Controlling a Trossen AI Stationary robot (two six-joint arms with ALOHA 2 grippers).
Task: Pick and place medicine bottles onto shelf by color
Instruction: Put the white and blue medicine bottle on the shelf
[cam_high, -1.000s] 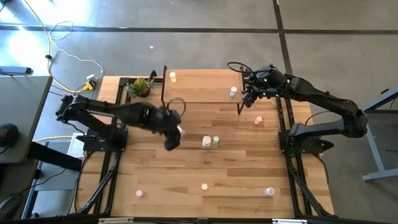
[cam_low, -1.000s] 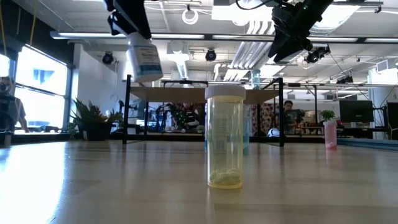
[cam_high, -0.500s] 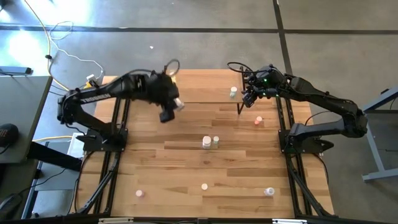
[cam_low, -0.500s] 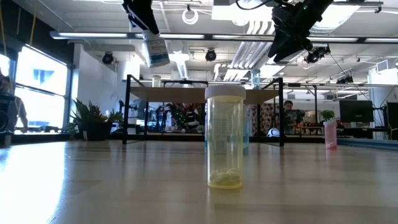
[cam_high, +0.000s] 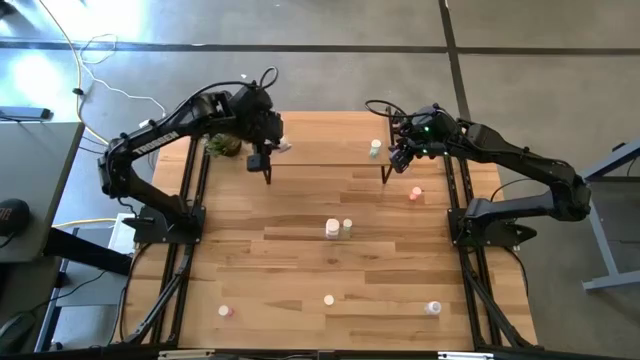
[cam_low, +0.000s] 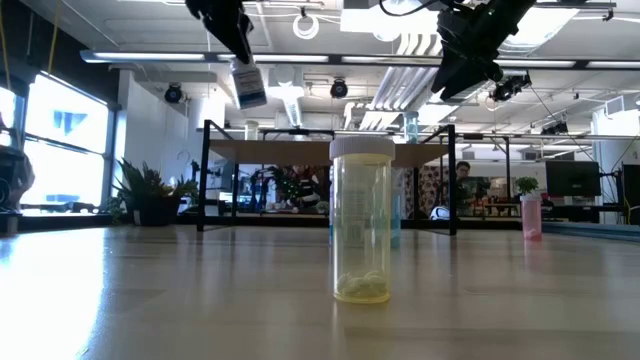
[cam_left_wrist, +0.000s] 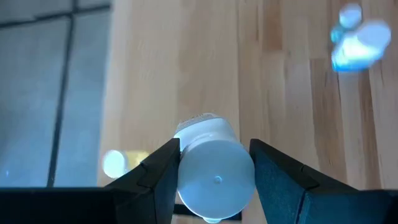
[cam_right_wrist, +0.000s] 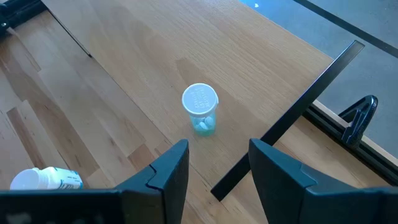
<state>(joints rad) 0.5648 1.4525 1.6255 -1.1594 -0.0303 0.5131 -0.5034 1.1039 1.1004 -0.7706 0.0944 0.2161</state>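
While left claw grips white bottle above shelf at bench's 11 o'clock, two bottles stand on shelf. Right claw parted, empty, hovering at 1 o'clock. Six bottles left on bench.

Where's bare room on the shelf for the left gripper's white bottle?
The shelf is bare along its middle, between the left gripper holding the white bottle and the greenish bottle. Its right end is crowded: that bottle, with the right gripper beside it.

Left gripper with white bottle above shelf.
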